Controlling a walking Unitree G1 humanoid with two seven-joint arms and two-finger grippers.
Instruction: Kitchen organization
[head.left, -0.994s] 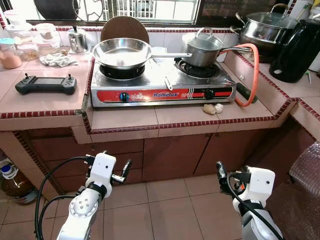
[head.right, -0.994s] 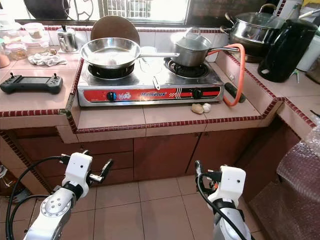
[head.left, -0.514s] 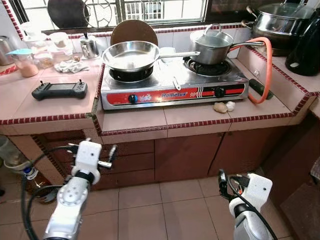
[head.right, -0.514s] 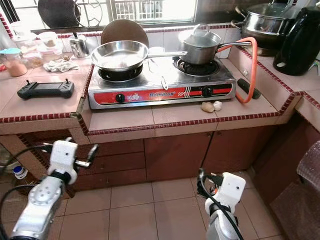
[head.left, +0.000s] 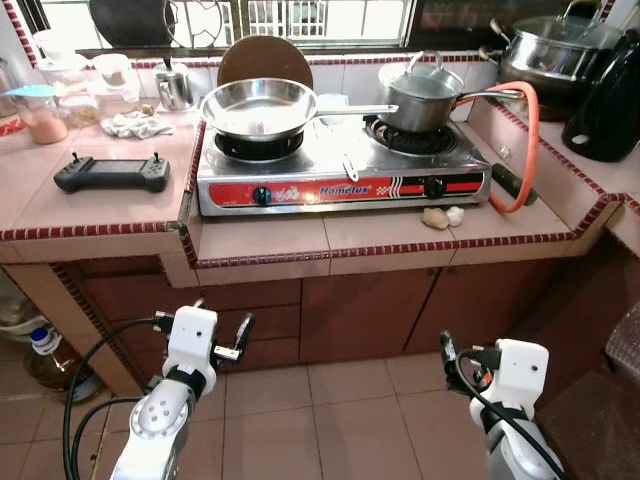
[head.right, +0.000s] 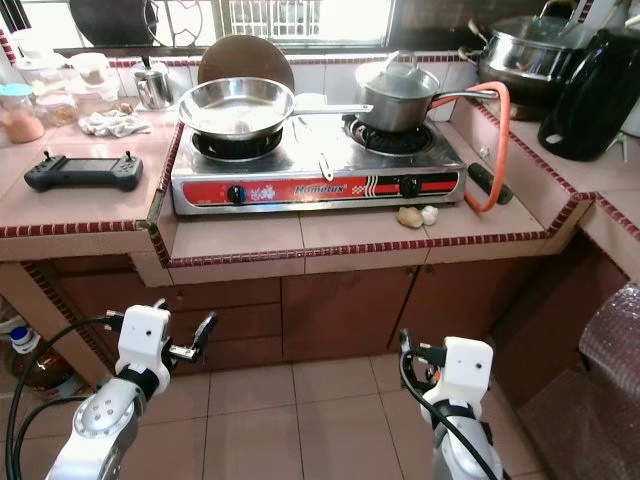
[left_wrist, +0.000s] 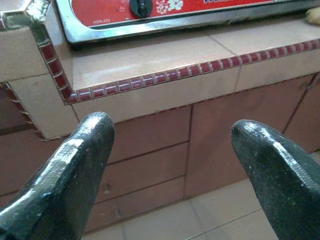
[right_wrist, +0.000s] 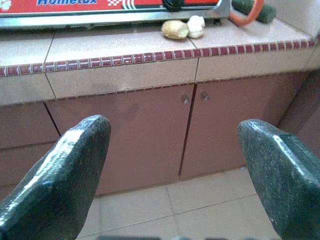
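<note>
Frying pan (head.left: 252, 107) on the gas stove (head.left: 340, 170); left gripper (left_wrist: 170, 165) and right gripper (right_wrist: 175, 170), both wide and empty, could clip the counter edge (head.left: 400, 250) when rising.

Both silver arms held low and bent forward, left gripper (left_wrist: 170, 150) and right gripper (right_wrist: 172, 150) each with black fingers (left_wrist: 75, 170) spread wide and holding nothing, white wrist housings tilted upward, black cables looping off the left forearm and right wrist.
</note>
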